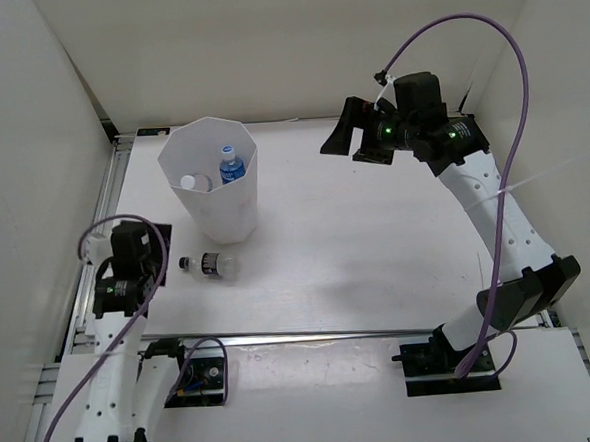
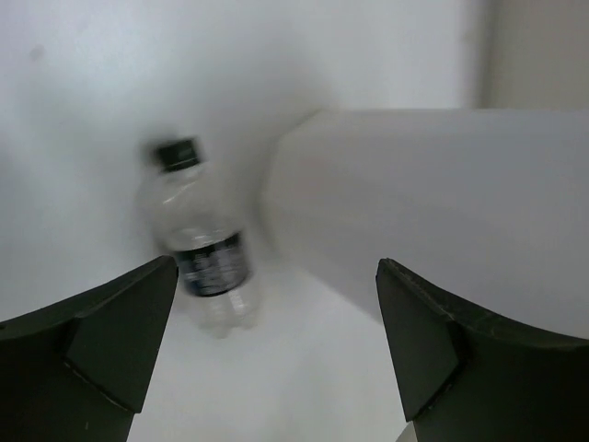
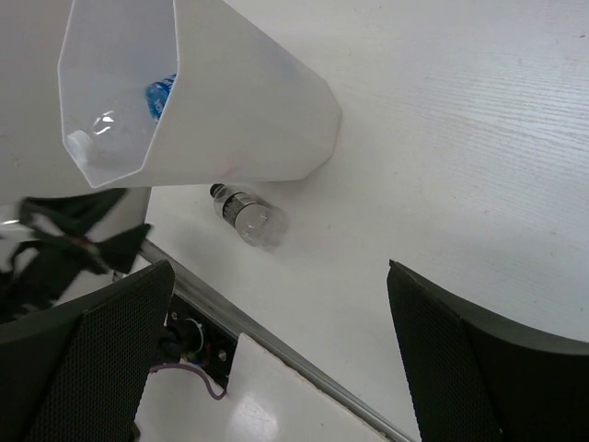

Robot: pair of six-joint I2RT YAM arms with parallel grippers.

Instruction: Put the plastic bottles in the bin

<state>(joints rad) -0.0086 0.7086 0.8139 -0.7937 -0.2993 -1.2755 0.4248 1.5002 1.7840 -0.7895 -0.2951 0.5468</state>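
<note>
Overhead view: a short black-capped bottle (image 1: 209, 263) lies on its side at centre-left of the frame, just below the white bin (image 1: 219, 214), which already holds a blue-labelled bottle (image 1: 232, 168). The left gripper (image 2: 276, 269), spread wide and empty, faces the black-capped bottle; it likely needs to advance and close around it next. The right gripper (image 1: 355, 142) hangs spread and empty at upper right.

bin (image 1: 219, 214) left-rear on table (image 1: 378, 261) | two bottles (image 1: 231, 168) inside | third bottle (image 1: 211, 263) lying just before bin
</note>
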